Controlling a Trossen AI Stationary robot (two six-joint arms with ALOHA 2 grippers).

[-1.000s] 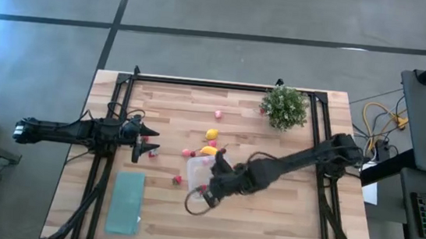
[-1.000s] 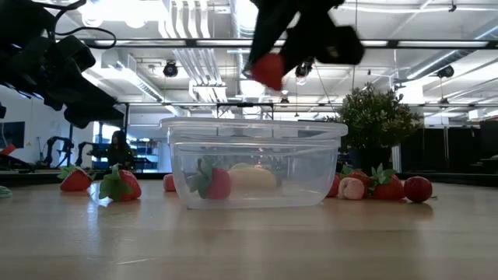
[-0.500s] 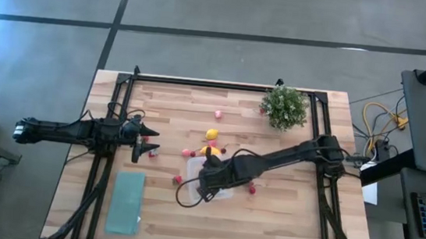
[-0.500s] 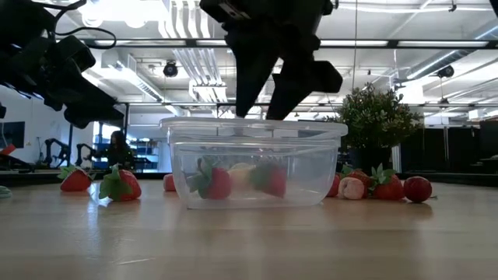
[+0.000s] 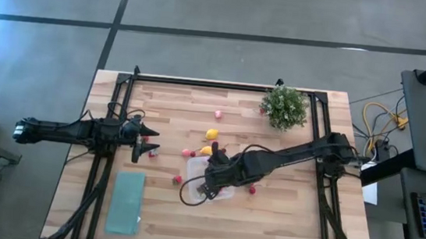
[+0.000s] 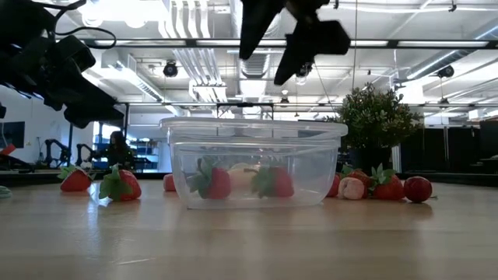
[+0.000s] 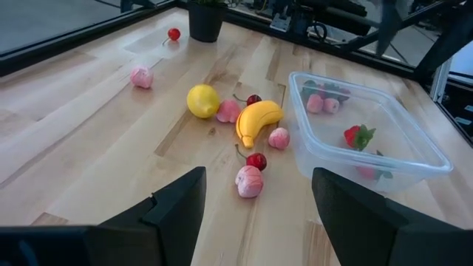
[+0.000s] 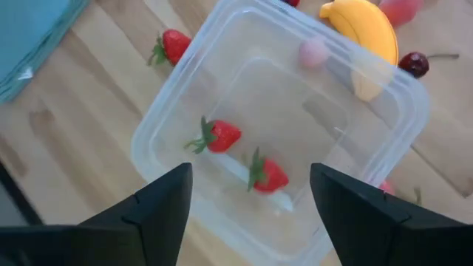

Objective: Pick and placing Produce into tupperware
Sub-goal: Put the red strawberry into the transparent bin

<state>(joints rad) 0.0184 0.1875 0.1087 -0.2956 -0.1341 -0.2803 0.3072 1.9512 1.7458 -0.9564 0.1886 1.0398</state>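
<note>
The clear tupperware [image 8: 185, 111] stands mid-table with two red strawberries [image 8: 218, 135] [image 8: 267, 174] lying on its floor. My right gripper [image 8: 251, 174] hangs open above it, fingers pointing down, holding nothing. More produce lies loose on the wood beside the box: a banana [image 7: 259, 120], a lemon [image 7: 202, 100], cherries [image 7: 256, 159] and pink pieces [image 7: 249, 180]. My left gripper [image 5: 146, 142] waits open at the table's left, facing this produce, with nothing between its fingers.
A flat teal rectangle [image 5: 125, 202] lies near the front left. A green potted plant [image 5: 284, 107] stands at the far right. Strawberries [image 6: 120, 185] lie on the table around the box. Black frame rails [image 5: 112, 110] run along both sides.
My right gripper dipped toward the tupperware, opened and let go of a red strawberry, which dropped into the box beside the first one. The gripper then rose back above the rim.
</note>
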